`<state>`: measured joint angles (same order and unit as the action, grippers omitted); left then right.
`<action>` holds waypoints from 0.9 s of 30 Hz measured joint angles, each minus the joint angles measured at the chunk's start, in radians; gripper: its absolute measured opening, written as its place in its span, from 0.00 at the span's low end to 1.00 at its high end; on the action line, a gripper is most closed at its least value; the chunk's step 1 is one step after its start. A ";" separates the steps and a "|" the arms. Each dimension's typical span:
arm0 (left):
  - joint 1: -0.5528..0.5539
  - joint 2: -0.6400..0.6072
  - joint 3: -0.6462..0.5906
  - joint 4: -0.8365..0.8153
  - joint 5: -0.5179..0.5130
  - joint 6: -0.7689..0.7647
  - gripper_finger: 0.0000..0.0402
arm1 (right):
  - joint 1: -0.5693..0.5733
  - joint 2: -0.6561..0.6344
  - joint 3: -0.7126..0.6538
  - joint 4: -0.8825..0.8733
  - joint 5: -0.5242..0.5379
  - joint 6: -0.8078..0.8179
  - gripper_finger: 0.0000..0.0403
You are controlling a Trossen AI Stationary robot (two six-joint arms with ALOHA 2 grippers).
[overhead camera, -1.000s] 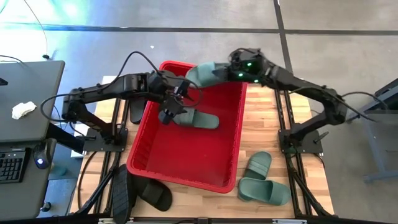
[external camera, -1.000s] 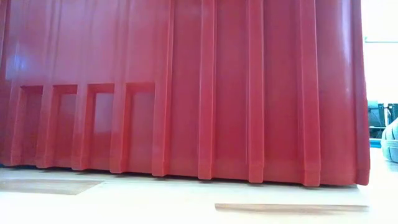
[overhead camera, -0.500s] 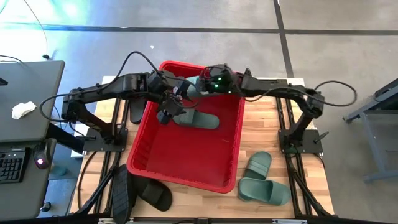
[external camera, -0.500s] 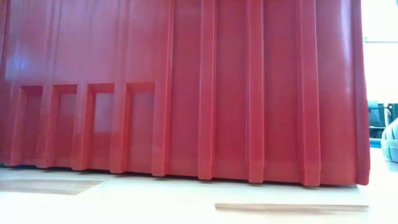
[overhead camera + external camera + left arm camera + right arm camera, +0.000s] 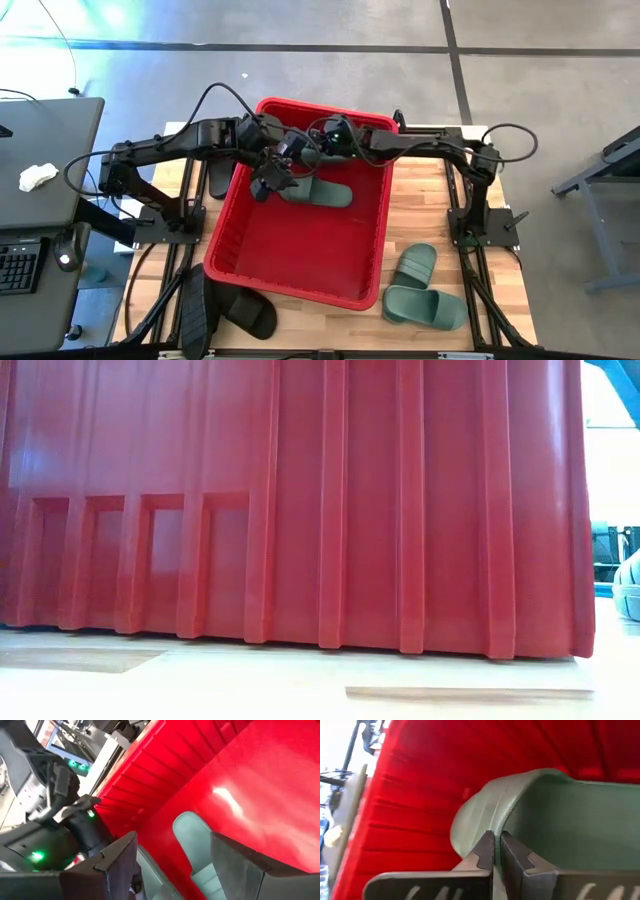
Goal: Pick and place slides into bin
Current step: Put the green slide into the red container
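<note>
Moved since the earlier frame: the right arm has swung in from over the bin's far right corner to over its far left part, carrying a green slide with it; the left arm and all other items are unchanged.

Bin (image 5: 372,215): one, red, on the wooden counter (image 5: 430,215). In the low view its ribbed wall (image 5: 300,500) fills nearly the whole picture.

Slides, dark green: four counted.
- One lying flat inside the bin (image 5: 322,191), toward its far end.
- One held over the bin's far left part (image 5: 555,815), its edge pinched in the right pincer (image 5: 494,851), whose fingers are clenched together on it. In the high view this slide is mostly hidden by the two arms.
- Two on the counter just outside the bin's near right corner, one closer to the bin (image 5: 415,266), one beyond it toward the counter edge (image 5: 425,307).

Slides, black: three countable.
- Two at the bin's near left corner, one just outside the near wall (image 5: 248,312), one on its side at the counter edge (image 5: 194,316).
- One beside the bin's left wall (image 5: 220,180), partly under the left arm.

Left pincer (image 5: 172,857): fingers spread apart, grasping nothing, hanging over the bin, higher than its rim, above the flat green slide (image 5: 197,847), close beside the right pincer.
</note>
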<state>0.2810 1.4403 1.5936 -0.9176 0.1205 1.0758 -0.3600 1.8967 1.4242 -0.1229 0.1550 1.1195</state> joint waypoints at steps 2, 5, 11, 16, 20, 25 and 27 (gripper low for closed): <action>0.000 0.000 0.000 0.000 0.006 0.004 0.58 | 0.000 0.012 0.000 -0.010 0.002 0.015 0.00; 0.000 0.000 0.000 0.000 0.022 0.017 0.58 | 0.000 0.028 0.000 -0.010 0.005 0.034 0.00; 0.000 0.000 0.000 0.001 0.026 0.020 0.58 | 0.003 0.064 0.000 -0.019 0.025 0.081 0.00; 0.000 0.000 0.000 0.002 0.026 0.020 0.58 | 0.003 0.083 0.000 -0.058 0.025 0.118 0.00; 0.000 0.000 0.000 0.002 0.026 0.021 0.58 | 0.020 0.093 0.000 -0.090 0.033 0.159 0.00; 0.000 0.001 0.000 0.002 0.030 0.028 0.58 | 0.036 0.093 0.000 -0.090 0.052 0.178 0.00; 0.000 0.001 0.000 0.003 0.030 0.028 0.58 | 0.034 0.093 0.000 -0.089 0.049 0.193 0.00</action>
<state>0.2810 1.4410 1.5936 -0.9150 0.1501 1.1042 -0.3256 1.9901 1.4242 -0.2117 0.2044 1.3121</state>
